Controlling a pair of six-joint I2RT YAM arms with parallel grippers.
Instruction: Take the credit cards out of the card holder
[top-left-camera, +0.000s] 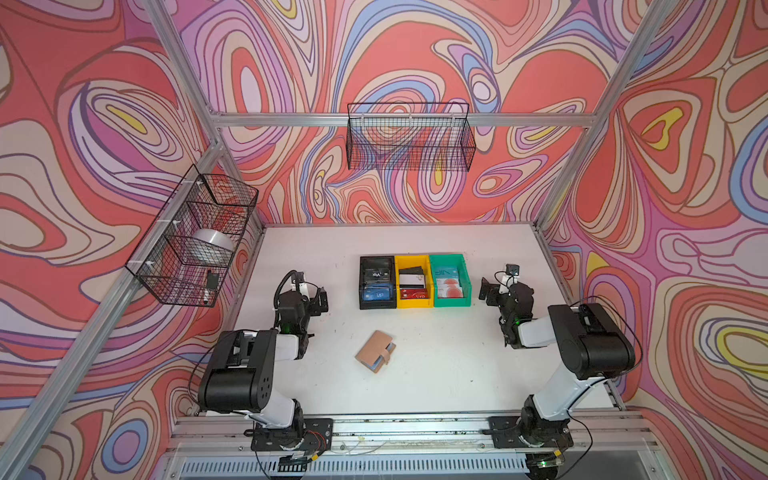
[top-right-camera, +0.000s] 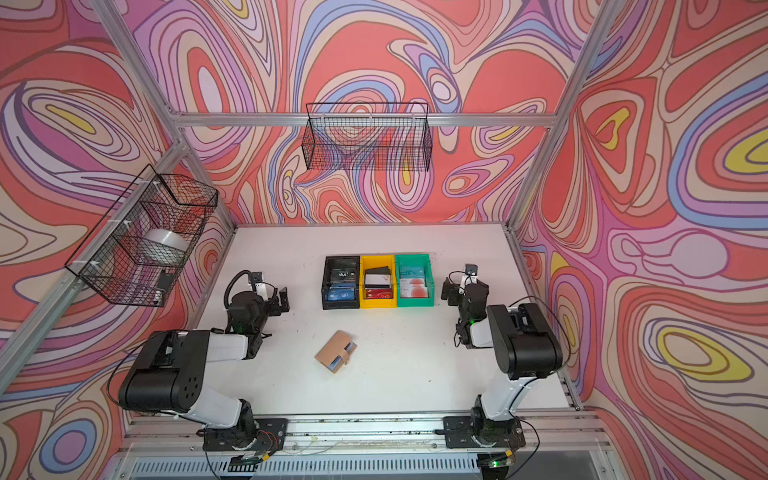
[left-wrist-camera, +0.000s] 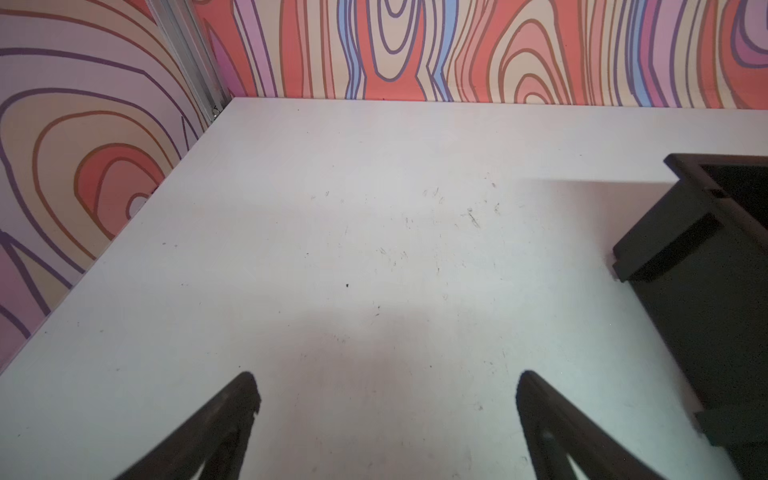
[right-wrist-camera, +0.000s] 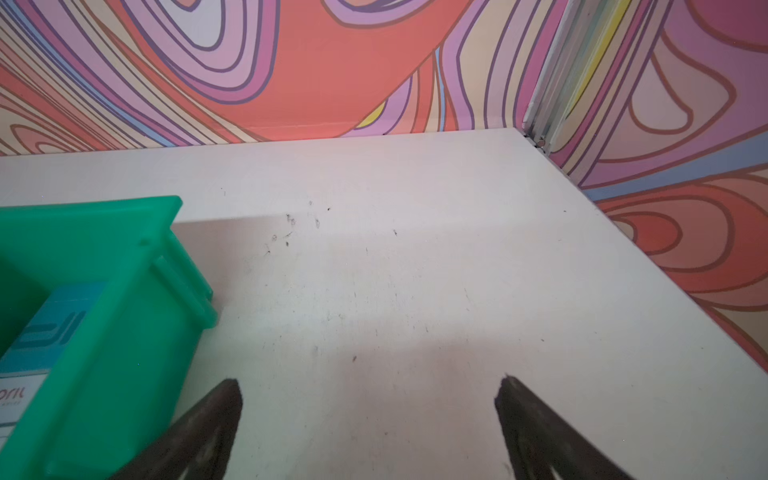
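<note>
Closed tan card holder (top-left-camera: 375, 350) flat on white table (top-left-camera: 436, 374), well apart from left gripper (left-wrist-camera: 386, 390) and right gripper (right-wrist-camera: 370, 392), both spread wide and empty, credit cards (top-right-camera: 351, 346) tucked inside, only blue slivers showing.

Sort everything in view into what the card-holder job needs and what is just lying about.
Job in hand:
- card holder, closed, on the table
- credit cards, only blue edges peeking from it
- left gripper and right gripper, both open, empty

Lying about:
- black bin, yellow bin, green bin, each holding cards
- back wire basket, side wire basket
</note>
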